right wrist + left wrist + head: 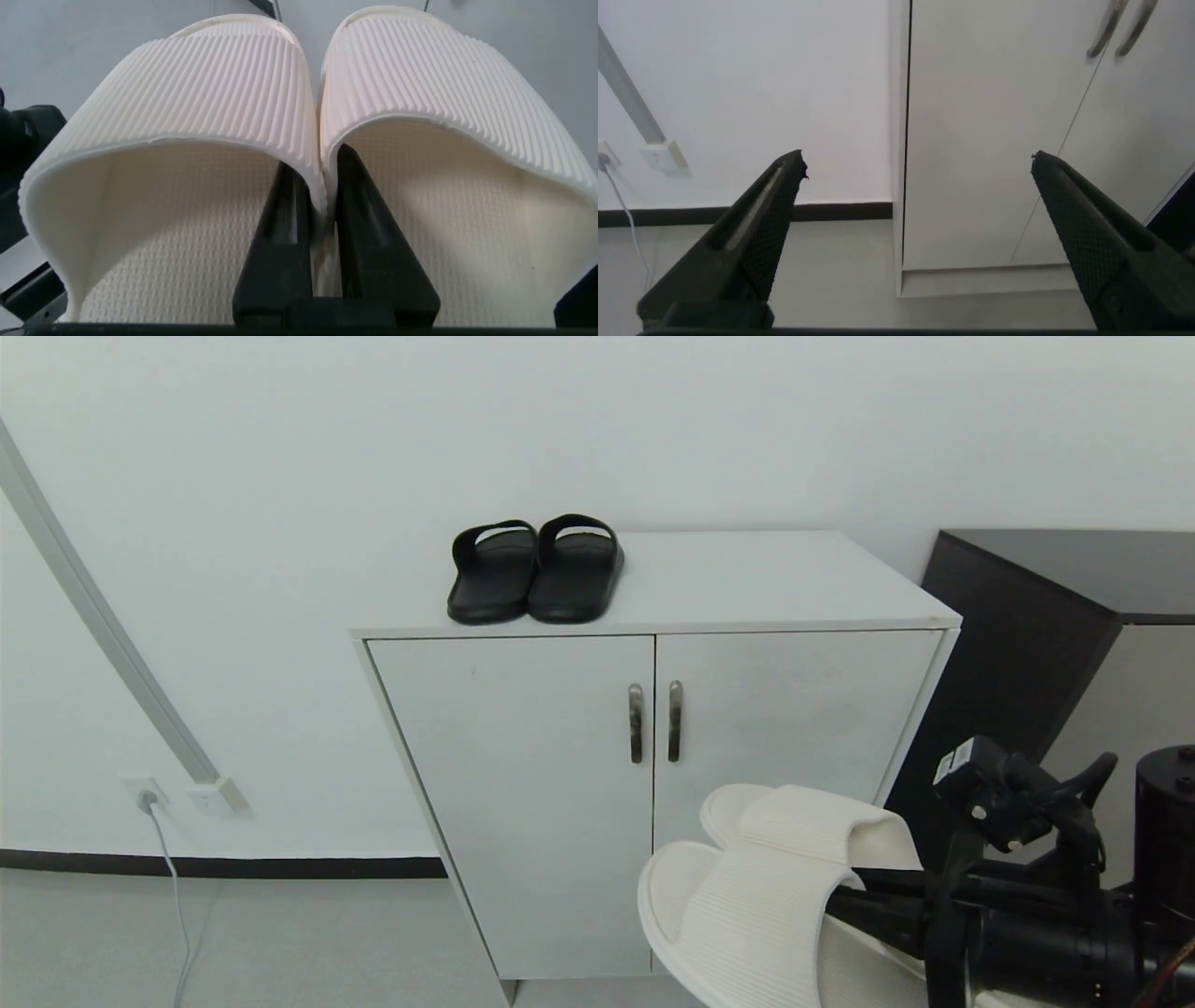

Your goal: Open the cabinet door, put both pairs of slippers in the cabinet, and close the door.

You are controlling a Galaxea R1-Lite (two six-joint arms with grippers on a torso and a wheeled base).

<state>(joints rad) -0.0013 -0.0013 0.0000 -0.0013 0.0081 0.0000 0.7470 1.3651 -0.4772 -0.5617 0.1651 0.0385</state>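
White cabinet [523,803] behind, ribbed cream slippers [775,896]

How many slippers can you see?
4. Two black slippers sit on top of the cabinet; two white slippers are held in the right gripper, in front of its doors. The shut cabinet could hide more.

Black left tool [917,156] with long textured fingers [766,233], black right arm [1027,933], white sticker [945,767]

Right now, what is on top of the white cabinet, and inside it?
A pair of black slippers rests on the cabinet. Both doors are shut, hiding its inside.
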